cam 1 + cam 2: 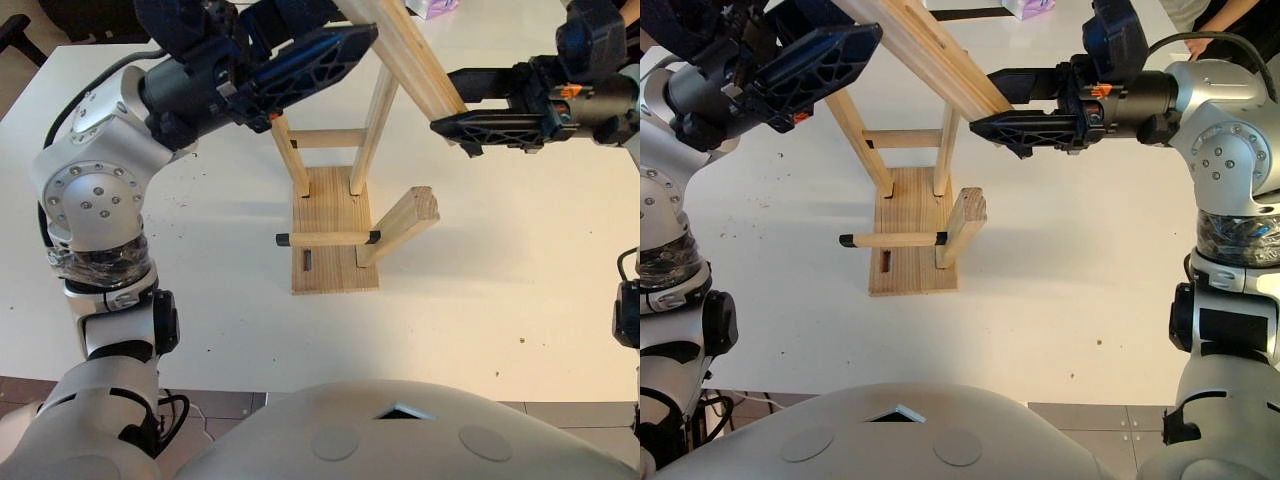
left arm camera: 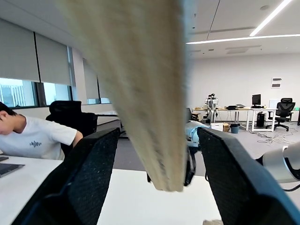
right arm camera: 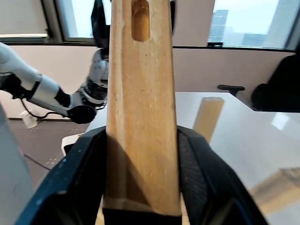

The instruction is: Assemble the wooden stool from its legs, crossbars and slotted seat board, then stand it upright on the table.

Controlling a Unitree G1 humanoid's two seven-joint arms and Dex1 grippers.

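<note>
Over seat board (image 1: 335, 270), right pincer (image 1: 985, 98) clamped on leg (image 1: 408, 50), left pincer (image 2: 157, 140) seemingly apart

An open-plan office that doubles as a robotics lab: roller blinds (image 2: 28, 61) cover a row of windows, with long ceiling strip lights (image 2: 269, 16) overhead and far desks (image 2: 234, 108) carrying a monitor (image 2: 256, 99) beside a black swivel chair (image 2: 284, 108). Cables (image 2: 269, 137) trail over the grey floor (what looks like another humanoid robot (image 2: 212, 101) stands by those desks) — and the work surface is a white table (image 1: 500, 300).
</note>
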